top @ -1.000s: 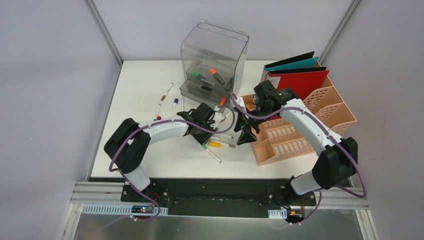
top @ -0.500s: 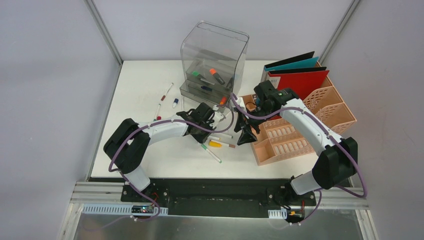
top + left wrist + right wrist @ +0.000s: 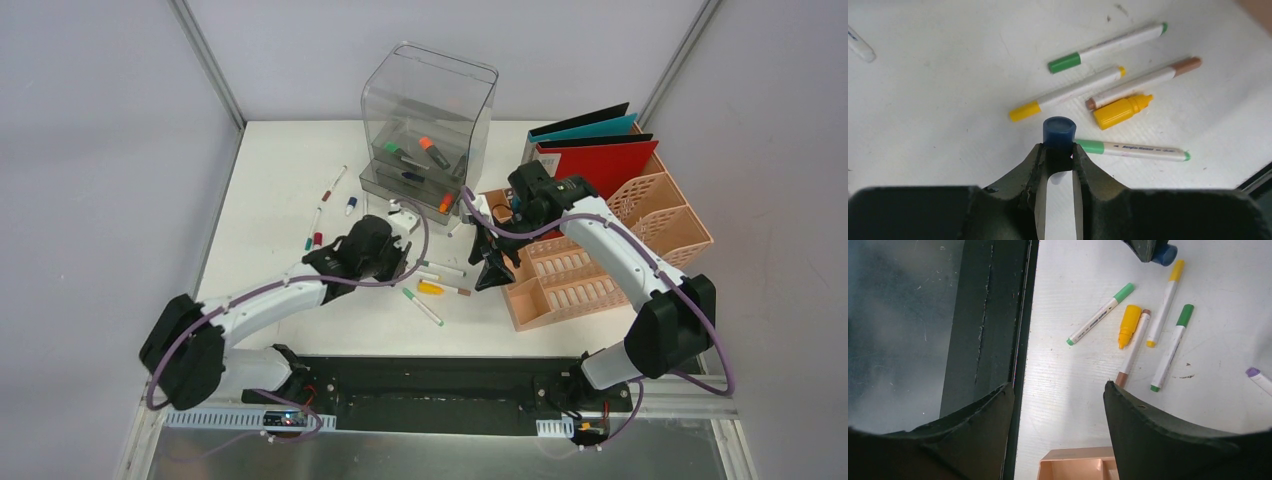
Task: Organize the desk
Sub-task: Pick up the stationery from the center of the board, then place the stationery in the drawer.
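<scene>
Reading left gripper (image 3: 1057, 150): I see fingers pinching blue-capped marker (image 3: 1058, 131) over the desk (image 3: 938, 100).
Right gripper (image 3: 1058, 392): fingers spread wide beside the pink organizer.

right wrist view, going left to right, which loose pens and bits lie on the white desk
green-capped marker with lettering → stubby yellow piece → brown-capped marker → long yellow-capped marker → another green-capped marker → purple-capped marker, cut off by the right edge

Top camera looks down over the whole desk (image 3: 285, 185); both close wrist cameras share the yellow bottle (image 3: 1120, 111).
</scene>
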{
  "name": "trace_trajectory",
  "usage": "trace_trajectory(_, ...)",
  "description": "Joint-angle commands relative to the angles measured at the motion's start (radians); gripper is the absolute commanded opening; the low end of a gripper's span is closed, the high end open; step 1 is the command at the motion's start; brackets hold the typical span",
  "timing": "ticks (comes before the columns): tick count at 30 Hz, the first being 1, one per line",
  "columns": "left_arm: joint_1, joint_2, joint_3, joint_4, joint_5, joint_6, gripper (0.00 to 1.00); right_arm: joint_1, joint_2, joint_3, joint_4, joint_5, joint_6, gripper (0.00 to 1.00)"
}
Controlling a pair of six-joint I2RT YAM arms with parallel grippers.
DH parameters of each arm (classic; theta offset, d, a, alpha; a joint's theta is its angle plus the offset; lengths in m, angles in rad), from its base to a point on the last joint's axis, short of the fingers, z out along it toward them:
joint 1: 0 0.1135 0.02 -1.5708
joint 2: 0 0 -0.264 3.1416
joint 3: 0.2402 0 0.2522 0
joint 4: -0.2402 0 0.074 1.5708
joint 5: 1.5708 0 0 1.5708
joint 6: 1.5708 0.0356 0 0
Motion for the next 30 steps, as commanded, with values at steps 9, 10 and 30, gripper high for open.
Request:
trace_trajectory(9,0.279,-0.188,-0.121,0.543,0.28,-0.404,0.0,0.01,-0.006,0.042,-0.009,-0.038,-0.043,0.68)
trace_trajectory(10,0.293,-0.17,-0.108,0.56,0.289,-0.443,0.0,0.009,-0.007,0.043,-0.009,-0.04,-0.044,0.68)
trace_trajectory(30,0.399,0.241,0.209,0.563,0.12,-1.096,0.03,0.034,0.0,0.04,-0.008,-0.027,-0.048,0.68)
